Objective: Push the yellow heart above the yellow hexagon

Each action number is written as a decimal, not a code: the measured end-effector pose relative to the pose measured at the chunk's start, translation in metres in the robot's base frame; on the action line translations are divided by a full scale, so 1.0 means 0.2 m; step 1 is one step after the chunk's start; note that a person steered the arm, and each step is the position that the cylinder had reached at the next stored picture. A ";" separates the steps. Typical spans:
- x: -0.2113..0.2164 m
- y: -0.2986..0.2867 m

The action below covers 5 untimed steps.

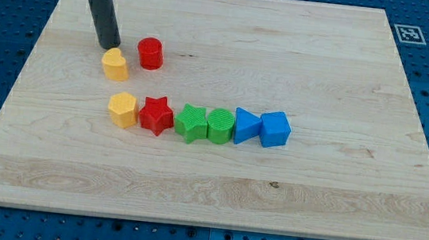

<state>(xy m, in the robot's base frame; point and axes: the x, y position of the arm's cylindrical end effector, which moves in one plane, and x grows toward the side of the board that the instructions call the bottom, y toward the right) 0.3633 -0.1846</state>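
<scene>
The yellow heart lies at the upper left of the wooden board. The yellow hexagon lies below it, slightly to the right, at the left end of a row of blocks. My tip is just above and left of the yellow heart, touching or nearly touching its top edge. The dark rod rises from there to the view's top left.
A red cylinder stands just right of the heart. The row right of the hexagon holds a red star, a green star, a green cylinder, a blue triangle and a blue cube.
</scene>
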 end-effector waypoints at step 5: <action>0.30 0.15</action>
<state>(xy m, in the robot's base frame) 0.4235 -0.1554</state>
